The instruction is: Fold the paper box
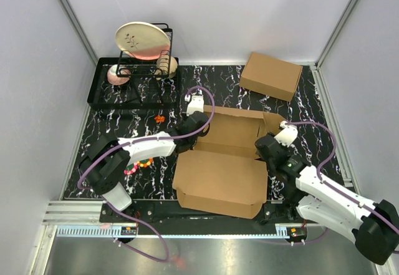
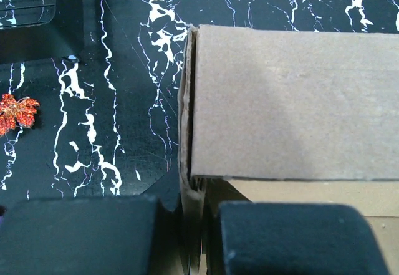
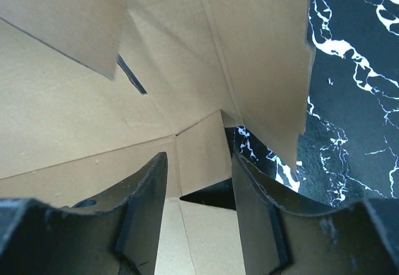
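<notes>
The paper box point(image 1: 218, 175) lies half-formed mid-worktop point(image 1: 312, 110). The left hand point(image 2: 190, 237) pinches its left wall, apparently to keep that wall upright. The right hand point(image 3: 199, 206) is narrowly parted inside the right corner, gripping nothing, probably to press the flap in.

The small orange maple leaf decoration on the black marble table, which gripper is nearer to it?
Left. The left gripper sits at the brown cardboard paper box's left wall, just right of the orange leaf. The right gripper is at the box's opposite side, much farther away.
</notes>
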`<state>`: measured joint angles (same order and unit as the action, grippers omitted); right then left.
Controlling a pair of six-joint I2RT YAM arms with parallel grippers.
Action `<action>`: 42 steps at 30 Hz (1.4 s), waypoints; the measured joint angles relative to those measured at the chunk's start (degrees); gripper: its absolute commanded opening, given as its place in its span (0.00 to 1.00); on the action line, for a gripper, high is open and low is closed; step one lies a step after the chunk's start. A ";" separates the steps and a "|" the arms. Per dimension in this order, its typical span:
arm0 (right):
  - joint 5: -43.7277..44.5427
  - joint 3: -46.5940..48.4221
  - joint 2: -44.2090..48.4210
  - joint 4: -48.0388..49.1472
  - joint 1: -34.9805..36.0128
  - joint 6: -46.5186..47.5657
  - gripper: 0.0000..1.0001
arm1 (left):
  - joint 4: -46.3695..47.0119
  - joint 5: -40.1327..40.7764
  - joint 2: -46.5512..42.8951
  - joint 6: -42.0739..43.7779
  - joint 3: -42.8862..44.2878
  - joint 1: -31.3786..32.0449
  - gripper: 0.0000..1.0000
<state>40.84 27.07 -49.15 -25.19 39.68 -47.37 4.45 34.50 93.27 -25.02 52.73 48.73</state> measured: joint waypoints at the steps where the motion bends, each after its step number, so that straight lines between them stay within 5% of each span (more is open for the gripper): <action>1: 0.00 0.00 -0.46 -0.04 0.00 -0.59 0.52 | -0.35 0.24 0.11 -0.37 0.17 0.00 0.00; 19: -1.31 2.69 -8.92 -4.00 0.00 -6.29 0.51 | -0.85 6.36 -1.25 -4.83 -1.75 -0.02 0.00; 32: 2.29 3.58 -20.37 4.04 -0.07 -5.64 0.47 | -0.87 6.23 -1.25 -4.52 -1.75 -0.17 0.00; 42: 4.70 1.27 -17.07 13.86 -0.42 -6.10 0.51 | -0.85 5.81 -1.25 -4.52 -1.75 -0.26 0.00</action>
<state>45.54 28.34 -66.22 -11.33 39.27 -53.47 3.60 40.32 92.03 -29.54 50.98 48.47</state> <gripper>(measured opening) 0.506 0.054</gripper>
